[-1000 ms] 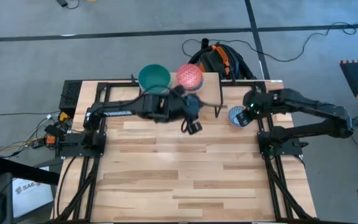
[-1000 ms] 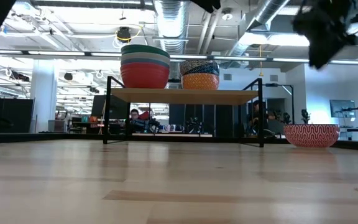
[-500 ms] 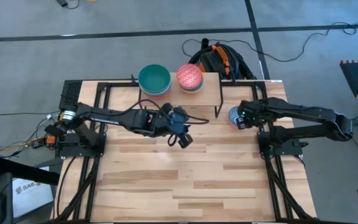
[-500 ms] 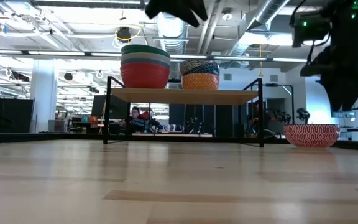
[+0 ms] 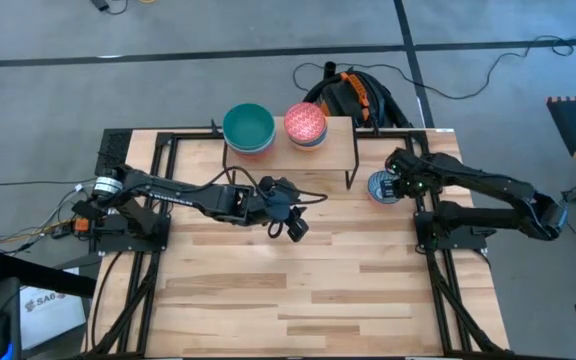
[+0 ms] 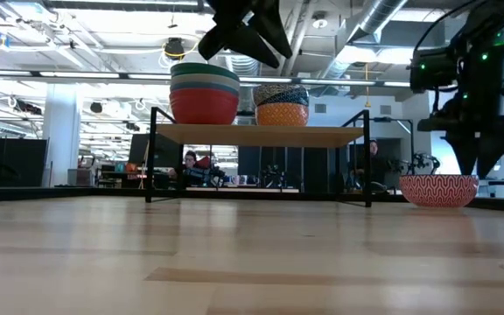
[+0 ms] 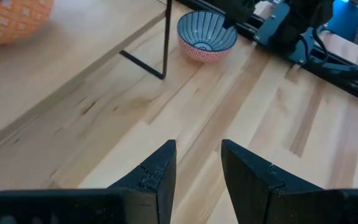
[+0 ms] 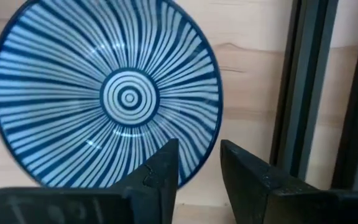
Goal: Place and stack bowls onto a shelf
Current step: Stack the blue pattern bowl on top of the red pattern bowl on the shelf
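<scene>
Lining up on the last bowl: right gripper (image 8: 199, 171) hovers above its rim, jaws parted a little, empty.

Rim should go between the fingers. Bowl (image 5: 380, 187) sits just right of the shelf (image 6: 256, 134); left gripper (image 7: 197, 174) waits mid-table, part-open, empty.

My fingers (image 7: 157, 177) are matt black, plastic-looking, with rough edges. The table (image 5: 298, 280) is pale wood in smooth strips with visible grain. The shelf (image 6: 256, 135) has a light wood plank on thin black metal legs. The striped bowl (image 8: 107, 93) looks glossy, like glazed ceramic
</scene>
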Robot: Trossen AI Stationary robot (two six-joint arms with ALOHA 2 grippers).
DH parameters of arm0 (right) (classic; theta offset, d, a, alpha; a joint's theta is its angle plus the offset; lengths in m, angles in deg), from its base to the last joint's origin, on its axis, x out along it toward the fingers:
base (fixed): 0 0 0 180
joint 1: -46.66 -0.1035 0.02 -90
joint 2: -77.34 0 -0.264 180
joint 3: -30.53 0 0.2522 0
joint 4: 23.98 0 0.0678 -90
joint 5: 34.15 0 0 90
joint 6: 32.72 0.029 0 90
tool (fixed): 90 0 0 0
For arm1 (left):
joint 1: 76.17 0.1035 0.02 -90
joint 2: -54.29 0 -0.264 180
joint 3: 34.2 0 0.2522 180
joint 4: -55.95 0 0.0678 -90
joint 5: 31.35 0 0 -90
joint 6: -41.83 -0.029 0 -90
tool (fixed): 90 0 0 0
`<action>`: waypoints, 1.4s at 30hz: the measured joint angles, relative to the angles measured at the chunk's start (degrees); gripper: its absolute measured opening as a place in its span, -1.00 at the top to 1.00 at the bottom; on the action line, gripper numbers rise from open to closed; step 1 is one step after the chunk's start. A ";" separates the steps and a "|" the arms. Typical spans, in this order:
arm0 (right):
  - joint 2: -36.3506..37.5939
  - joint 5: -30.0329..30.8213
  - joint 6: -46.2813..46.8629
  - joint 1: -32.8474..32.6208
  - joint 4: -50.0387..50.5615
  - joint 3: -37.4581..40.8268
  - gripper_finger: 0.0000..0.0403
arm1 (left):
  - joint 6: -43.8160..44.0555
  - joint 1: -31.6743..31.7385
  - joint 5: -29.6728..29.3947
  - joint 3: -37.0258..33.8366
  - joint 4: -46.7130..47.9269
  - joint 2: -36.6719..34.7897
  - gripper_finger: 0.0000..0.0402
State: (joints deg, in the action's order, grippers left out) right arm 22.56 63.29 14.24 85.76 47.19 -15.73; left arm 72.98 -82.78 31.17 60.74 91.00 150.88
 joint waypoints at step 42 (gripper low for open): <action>-12.72 14.32 21.53 -48.21 -3.81 -18.26 0.86 | 10.62 2.08 11.21 0.11 -13.13 8.59 0.38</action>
State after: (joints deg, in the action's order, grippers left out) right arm 9.83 77.60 35.77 37.54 43.37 -33.99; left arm 83.60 -80.70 42.38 60.85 77.86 159.47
